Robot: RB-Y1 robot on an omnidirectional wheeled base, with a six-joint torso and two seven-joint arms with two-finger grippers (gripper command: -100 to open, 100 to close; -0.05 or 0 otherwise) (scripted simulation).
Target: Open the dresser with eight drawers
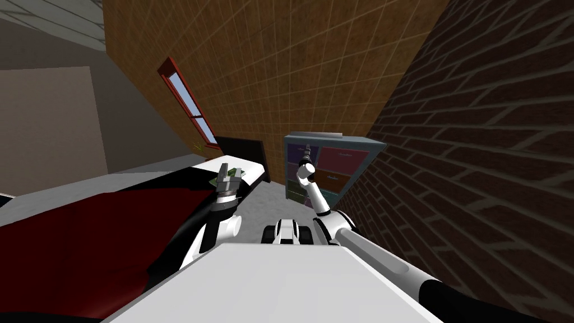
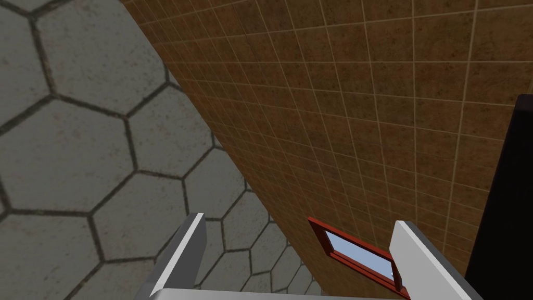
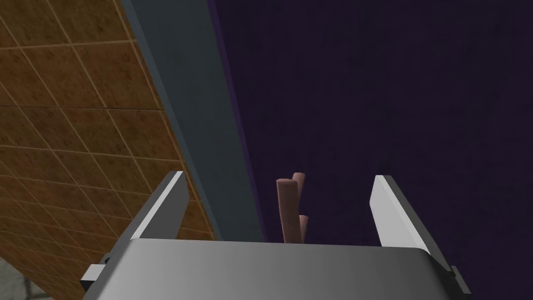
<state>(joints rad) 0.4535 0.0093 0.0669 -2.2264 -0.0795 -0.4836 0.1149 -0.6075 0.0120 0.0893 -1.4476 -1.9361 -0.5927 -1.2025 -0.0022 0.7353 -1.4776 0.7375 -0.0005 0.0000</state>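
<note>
Two flanks: bed (image 1: 84,224) left, brick wall (image 1: 476,140) right, dresser (image 1: 348,156) apparently at right gripper (image 3: 278,177).

White arms, dark joints
The right arm (image 1: 315,195) is white tubes with black joints; left arm (image 1: 212,227) white too, with black joints; left gripper (image 2: 299,221) and right gripper (image 3: 278,177) fingers light grey.

A bed (image 1: 84,235) with a dark red cover and a white edge lies on the left, its black headboard (image 1: 241,148) against the brown tiled wall (image 1: 291,67). A red-framed window (image 1: 188,106) is set in that wall, near the headboard. A dark brick wall (image 1: 482,140) runs along the right, with grey floor (image 1: 263,204) between it and the bed.
</note>
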